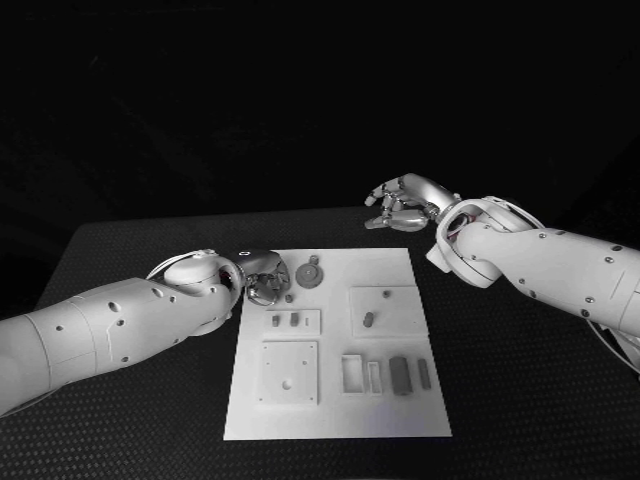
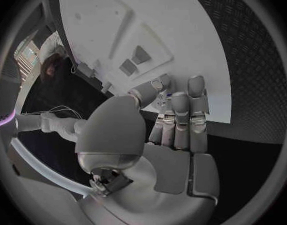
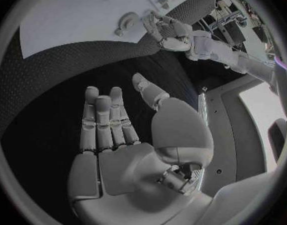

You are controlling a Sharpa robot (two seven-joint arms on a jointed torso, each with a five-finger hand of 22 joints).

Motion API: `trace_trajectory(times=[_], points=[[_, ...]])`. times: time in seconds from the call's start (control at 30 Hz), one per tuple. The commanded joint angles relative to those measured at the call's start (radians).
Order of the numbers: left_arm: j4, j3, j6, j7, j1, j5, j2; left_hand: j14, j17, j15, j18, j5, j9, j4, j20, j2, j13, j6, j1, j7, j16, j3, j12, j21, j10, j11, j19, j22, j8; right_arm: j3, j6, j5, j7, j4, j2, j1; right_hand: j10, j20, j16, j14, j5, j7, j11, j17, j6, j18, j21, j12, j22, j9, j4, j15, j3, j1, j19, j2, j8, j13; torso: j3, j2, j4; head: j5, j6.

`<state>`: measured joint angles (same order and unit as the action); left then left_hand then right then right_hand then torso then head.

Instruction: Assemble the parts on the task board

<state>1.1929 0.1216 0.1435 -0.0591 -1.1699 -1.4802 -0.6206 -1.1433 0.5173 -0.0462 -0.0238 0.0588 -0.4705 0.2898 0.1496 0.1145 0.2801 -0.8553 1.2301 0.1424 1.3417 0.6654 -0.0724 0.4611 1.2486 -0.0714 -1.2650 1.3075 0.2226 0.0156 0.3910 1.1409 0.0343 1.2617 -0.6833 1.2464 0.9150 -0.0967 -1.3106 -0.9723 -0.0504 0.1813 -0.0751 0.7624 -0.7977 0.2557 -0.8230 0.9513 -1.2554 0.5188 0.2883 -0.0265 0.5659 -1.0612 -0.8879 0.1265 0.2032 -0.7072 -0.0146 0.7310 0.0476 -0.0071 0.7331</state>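
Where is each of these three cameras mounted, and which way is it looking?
Head view: on the robot's head, looking down at the task board; both arms show.
Left wrist view: behind the left hand, facing the board's edge.
Right wrist view: behind the right hand, open over the black table.
Shared: the right wrist view also catches the left hand.

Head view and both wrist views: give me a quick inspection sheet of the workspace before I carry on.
Surface: black table, textured.
Job's things: white task board lies flat at the middle; small grey parts on it, a round part near its far edge.
Clutter: nothing seen.
Hands: left hand at the board's far left corner, hold unclear; right hand raised beyond the board, holding nothing.
Cables: nothing seen on the table.
Surroundings: dark.
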Motion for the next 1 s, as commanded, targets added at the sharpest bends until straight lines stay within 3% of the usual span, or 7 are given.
trace_trajectory(times=[0.03,0.27,0.47,0.67,0.77,0.87,1.0], points=[[0.000,-0.001,0.034,-0.004,0.000,0.020,-0.009,0.002,-0.002,0.004,-0.084,0.003,0.001,-0.002,-0.007,0.010,0.001,0.007,0.001,-0.002,-0.003,-0.003,0.003,-0.007,-0.009,0.001,0.001,0.019,-0.004,0.000,-0.040,0.003,0.013,0.001,-0.010,-0.001,0.009,-0.002,0.005,-0.003,0.001,0.003,0.002,0.002,-0.005,0.006,0.003,0.006,0.000,0.000,0.002,-0.006,-0.005,-0.012,-0.003,-0.006,0.006,0.003,0.0002,0.000,0.0007,-0.001,-0.003],[-0.028,-0.001,0.129,0.052,-0.003,0.377,-0.050,0.002,-0.006,0.005,-0.086,0.003,-0.011,-0.015,-0.011,0.004,0.008,-0.043,-0.018,0.030,-0.007,0.006,-0.002,-0.012,-0.004,-0.001,0.000,0.016,0.033,0.002,-0.165,0.000,0.023,-0.001,-0.042,-0.001,0.012,0.000,0.056,-0.022,0.000,-0.017,0.019,-0.018,-0.032,0.006,0.014,-0.096,0.004,0.004,0.001,-0.019,0.008,-0.039,0.000,-0.029,0.025,0.090,-0.0008,-0.001,0.0001,-0.016,-0.012],[-0.027,-0.001,0.139,0.160,-0.021,0.803,-0.090,0.091,-0.061,0.019,-0.059,0.002,-0.015,-0.027,-0.035,-0.001,0.014,-0.049,-0.079,0.027,-0.123,-0.006,0.000,-0.104,-0.020,-0.013,0.101,-0.029,0.057,0.015,-0.191,0.022,0.017,0.013,-0.082,-0.002,0.072,0.005,0.080,-0.056,0.001,-0.004,-0.019,-0.012,-0.025,0.006,0.016,-0.457,0.004,0.002,0.003,0.010,0.019,-0.050,-0.019,-0.032,0.035,0.342,0.0007,-0.001,0.0016,-0.025,-0.016],[0.029,-0.003,0.090,0.257,-0.031,0.976,-0.153,0.137,-0.104,0.031,-0.041,-0.008,-0.018,-0.046,-0.046,-0.003,0.020,-0.021,-0.211,0.033,-0.219,-0.135,0.000,-0.180,-0.030,-0.021,0.153,-0.082,0.064,0.033,-0.207,0.183,-0.015,0.075,-0.136,-0.014,0.094,0.017,0.099,-0.100,0.000,0.009,-0.034,-0.013,-0.049,0.006,0.016,-0.581,0.012,0.002,0.000,0.021,0.015,-0.044,-0.062,-0.026,0.053,0.421,-0.0015,-0.002,-0.0023,-0.043,-0.021],[0.061,-0.005,0.076,0.284,-0.034,1.048,-0.182,0.195,-0.135,0.048,-0.023,-0.009,-0.019,-0.033,-0.064,-0.003,0.020,-0.016,-0.227,0.033,-0.292,-0.155,0.003,-0.236,-0.040,-0.031,0.215,-0.116,0.069,0.042,-0.205,0.264,-0.026,0.103,-0.154,-0.018,0.126,0.025,0.108,-0.124,0.002,0.002,-0.026,-0.016,-0.067,0.006,0.016,-0.601,0.018,0.006,-0.002,0.015,0.018,-0.040,-0.083,-0.023,0.065,0.437,-0.0008,-0.002,-0.0023,-0.045,-0.022],[0.089,-0.006,0.062,0.306,-0.036,1.129,-0.205,0.254,-0.180,0.090,-0.003,-0.009,-0.020,-0.015,-0.092,-0.009,0.014,-0.007,-0.234,0.035,-0.400,-0.162,0.006,-0.305,-0.061,-0.043,0.282,-0.167,0.073,0.061,-0.207,0.365,-0.040,0.128,-0.165,-0.020,0.170,0.036,0.116,-0.150,0.001,-0.011,-0.014,-0.016,-0.092,0.006,0.015,-0.617,0.022,0.013,-0.002,0.004,0.019,-0.040,-0.106,-0.016,0.080,0.450,0.0001,-0.002,-0.0007,-0.046,-0.023],[0.103,-0.006,0.046,0.325,-0.036,1.180,-0.209,0.261,-0.205,0.110,-0.003,-0.008,-0.020,-0.007,-0.111,-0.011,0.009,0.000,-0.234,0.035,-0.467,-0.165,0.005,-0.341,-0.070,-0.046,0.300,-0.200,0.077,0.074,-0.201,0.448,-0.055,0.145,-0.167,-0.028,0.198,0.039,0.124,-0.161,0.001,-0.021,-0.007,-0.014,-0.110,0.006,0.018,-0.629,0.024,0.019,-0.002,-0.002,0.019,-0.039,-0.115,-0.011,0.091,0.459,0.0012,-0.002,-0.0008,-0.047,-0.022]])
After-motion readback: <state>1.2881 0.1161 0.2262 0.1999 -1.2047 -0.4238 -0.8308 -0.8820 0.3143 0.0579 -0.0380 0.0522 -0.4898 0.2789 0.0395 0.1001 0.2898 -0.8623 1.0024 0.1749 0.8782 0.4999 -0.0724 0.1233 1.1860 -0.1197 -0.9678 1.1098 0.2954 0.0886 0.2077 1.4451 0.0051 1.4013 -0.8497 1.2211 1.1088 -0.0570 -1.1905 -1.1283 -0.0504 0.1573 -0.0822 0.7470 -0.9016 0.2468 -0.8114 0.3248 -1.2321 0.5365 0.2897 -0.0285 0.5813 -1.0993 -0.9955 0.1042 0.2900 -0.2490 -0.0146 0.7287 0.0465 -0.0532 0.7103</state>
